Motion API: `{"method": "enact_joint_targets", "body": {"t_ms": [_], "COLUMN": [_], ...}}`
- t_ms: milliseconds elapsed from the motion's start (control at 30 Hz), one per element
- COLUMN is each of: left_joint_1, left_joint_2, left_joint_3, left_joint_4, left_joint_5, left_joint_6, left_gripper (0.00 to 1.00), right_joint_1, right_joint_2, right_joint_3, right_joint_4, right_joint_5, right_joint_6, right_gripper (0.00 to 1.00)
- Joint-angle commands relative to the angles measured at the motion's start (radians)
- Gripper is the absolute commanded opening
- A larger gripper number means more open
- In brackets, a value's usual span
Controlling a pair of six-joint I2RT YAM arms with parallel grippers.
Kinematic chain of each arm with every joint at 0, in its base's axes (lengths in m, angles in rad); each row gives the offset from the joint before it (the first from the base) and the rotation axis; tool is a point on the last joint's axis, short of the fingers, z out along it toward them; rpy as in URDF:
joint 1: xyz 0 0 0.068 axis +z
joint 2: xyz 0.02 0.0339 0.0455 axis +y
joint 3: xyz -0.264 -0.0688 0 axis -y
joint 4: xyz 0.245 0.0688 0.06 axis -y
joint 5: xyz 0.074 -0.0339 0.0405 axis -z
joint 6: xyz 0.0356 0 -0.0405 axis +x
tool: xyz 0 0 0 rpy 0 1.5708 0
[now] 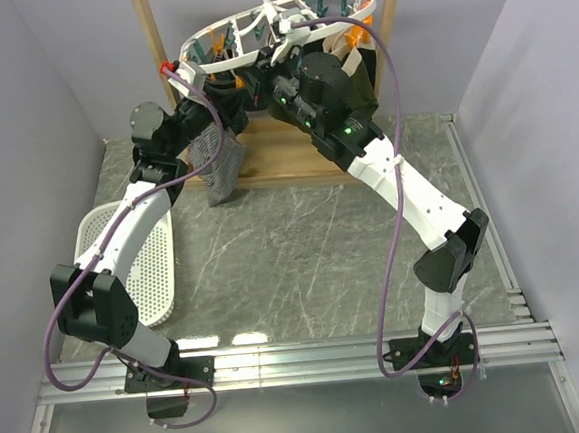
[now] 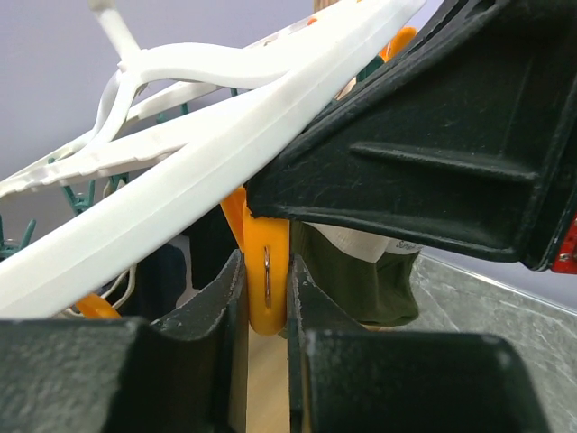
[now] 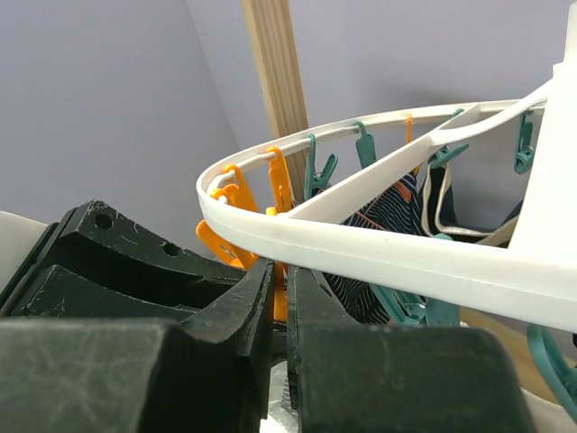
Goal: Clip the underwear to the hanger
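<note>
The white oval hanger hangs at the back with orange and teal clips. It also shows in the left wrist view and the right wrist view. My left gripper is just under its left rim and is shut on an orange clip. My right gripper is close beside it with its jaws almost together. Pale fabric shows low in their gap, and an orange clip sits at the tips. The grey striped underwear hangs down below the two grippers.
A wooden frame holds the hanger, and its post shows in the right wrist view. A dark olive pair with a cream waistband and a navy striped garment hang from other clips. A white basket lies at the left.
</note>
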Motion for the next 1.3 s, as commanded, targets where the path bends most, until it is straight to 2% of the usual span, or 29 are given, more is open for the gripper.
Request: {"method": "enact_joint_targets", "body": {"t_ms": [0, 67, 100, 200, 467, 533, 567, 667, 700, 800, 933, 1000, 1067, 1133, 1233, 1267], "left_joint_1": [-0.027, -0.027, -0.027, -0.027, -0.027, -0.027, -0.027, -0.027, -0.027, -0.027, -0.018, -0.009, -0.001, -0.001, -0.001, -0.001], "left_joint_2": [-0.025, -0.026, -0.028, -0.029, -0.040, -0.038, -0.040, -0.043, -0.045, -0.069, -0.126, -0.170, -0.199, -0.239, -0.284, -0.296], "left_joint_3": [0.036, 0.038, 0.038, 0.036, 0.024, 0.026, 0.026, 0.024, 0.023, 0.006, -0.032, -0.046, -0.057, -0.065, -0.091, -0.095], "left_joint_4": [0.051, 0.049, 0.045, 0.039, 0.051, 0.046, 0.043, 0.025, 0.019, -0.012, -0.107, -0.162, -0.304, -0.486, -0.639, -0.752], "left_joint_5": [0.068, 0.071, 0.072, 0.075, 0.096, 0.102, 0.104, 0.114, 0.119, 0.142, 0.202, 0.255, 0.285, 0.320, 0.315, 0.314], "left_joint_6": [-0.016, -0.014, -0.008, -0.002, 0.000, 0.001, 0.001, 0.004, 0.010, 0.039, 0.118, 0.171, 0.262, 0.422, 0.643, 0.714], "left_gripper": [0.02, 0.01, 0.00, 0.00, 0.00, 0.00, 0.00, 0.03, 0.06, 0.20, 0.37, 0.41, 0.44, 0.46, 0.48, 0.49], "right_joint_1": [0.009, 0.009, 0.009, 0.009, 0.009, 0.009, 0.008, 0.009, 0.009, 0.009, 0.009, 0.009, 0.011, 0.015, 0.032, 0.037], "right_joint_2": [-0.017, -0.015, -0.015, -0.006, 0.025, 0.033, 0.034, 0.031, 0.030, 0.025, 0.017, 0.016, 0.013, 0.011, 0.008, 0.008], "right_joint_3": [-0.006, -0.006, -0.006, -0.001, 0.028, 0.034, 0.037, 0.037, 0.037, 0.036, 0.034, 0.031, 0.032, 0.037, 0.036, 0.034], "right_joint_4": [-0.006, -0.008, -0.008, -0.009, -0.017, -0.013, -0.006, 0.003, 0.004, 0.007, 0.006, 0.009, 0.007, 0.006, 0.004, 0.004], "right_joint_5": [-0.082, -0.086, -0.089, -0.086, -0.065, -0.068, -0.068, -0.067, -0.067, -0.059, -0.048, -0.028, -0.013, 0.016, 0.073, 0.087], "right_joint_6": [0.026, 0.020, 0.017, 0.006, -0.004, 0.002, 0.002, 0.012, 0.012, 0.011, 0.009, 0.011, 0.008, 0.003, -0.014, -0.018], "right_gripper": [0.09, 0.20, 0.29, 0.39, 0.47, 0.43, 0.34, 0.18, 0.10, 0.01, 0.00, 0.00, 0.00, 0.00, 0.00, 0.00]}}
